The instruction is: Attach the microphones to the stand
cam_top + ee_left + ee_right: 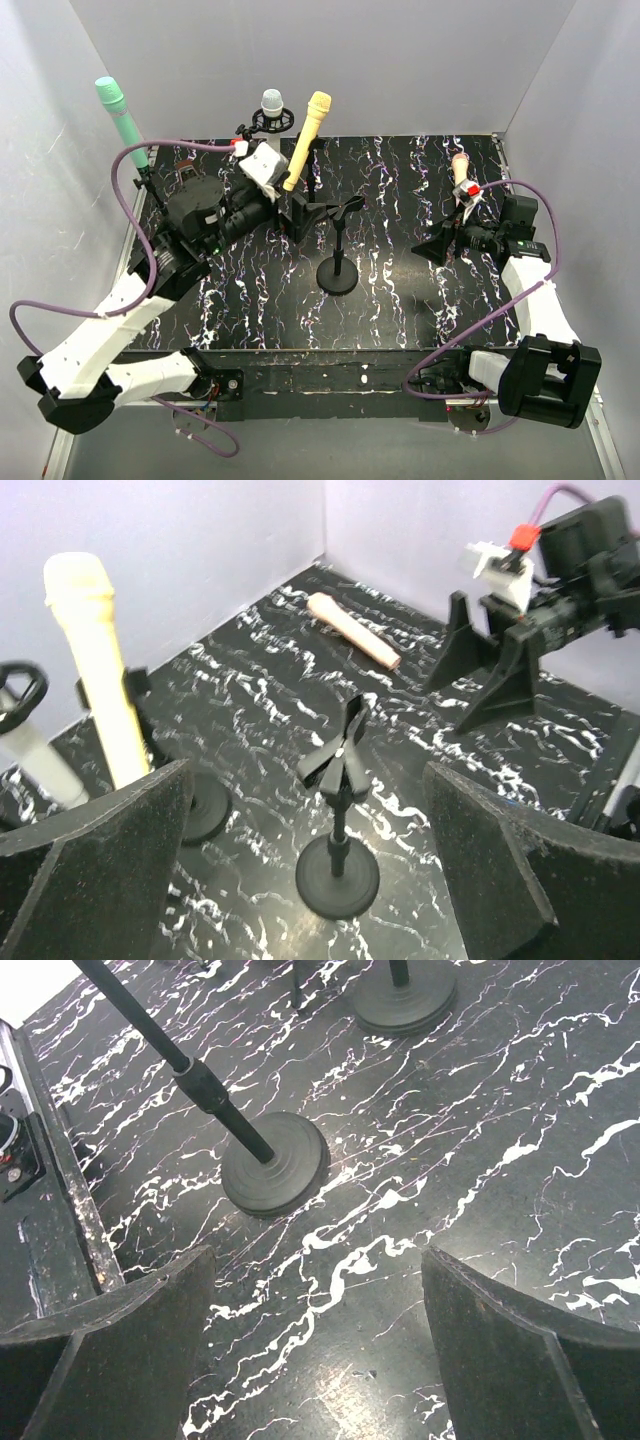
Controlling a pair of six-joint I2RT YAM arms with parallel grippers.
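Yellow microphone [307, 138] sits clipped at twelve o'clock, left pincer [305, 214] open beside it. Pink microphone [460, 168] lies on the worktop [400, 300] at two o'clock; right pincer [437, 245], open and empty, should next grasp it for the centre stand [338, 270].

Tally on the one counter [420, 300]: fours and twos.
Four microphones, one each in mint green [123, 118], white [272, 102], yellow [307, 140] and peach-pink [460, 168]. Four stands: one bare [338, 272], one with the yellow [212, 810], one ring-topped with the white [272, 121], one with the mint green [146, 182] (mostly hidden behind an arm). Two arms, left [110, 335] and right [535, 300], with two end effectors, left [305, 213] and right [437, 245]. Two purple cables, one per arm [125, 215] [480, 325].
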